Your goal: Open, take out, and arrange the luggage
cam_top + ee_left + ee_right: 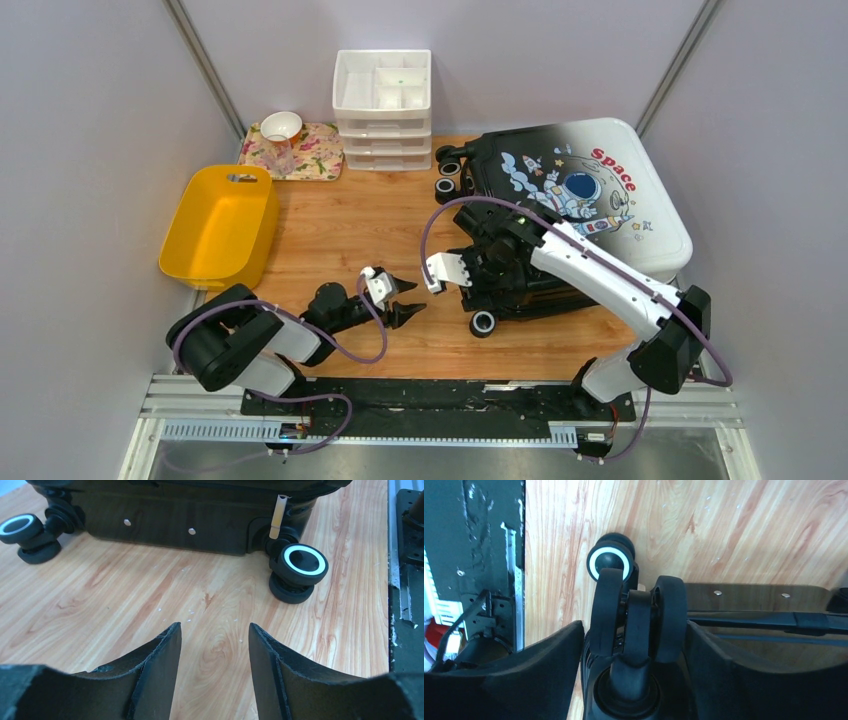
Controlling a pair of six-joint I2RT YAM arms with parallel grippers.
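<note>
The left arm lies low and is folded near its base, and its forearm reaches to the right over the bench [340,230]. The left gripper [405,300] is released: its two fingers stand apart with only bare wood between them, and it holds nothing. It points toward the wheel end of the luggage [590,190] and is near it, but does not touch it.

The right arm rises from its base at the near right, leans to the far left over the luggage, and bends its wrist down at the wheel end. The right gripper [634,630] has one finger on each side of a black double wheel [636,615] at the near corner of the luggage. The fingers are very close against the wheel, but I cannot tell if they are pressing on it or are only around it.

The luggage lies flat on the right part of the bench, with the printed shell upward and the wheels toward the left. The two shells seem to be closed together.
</note>
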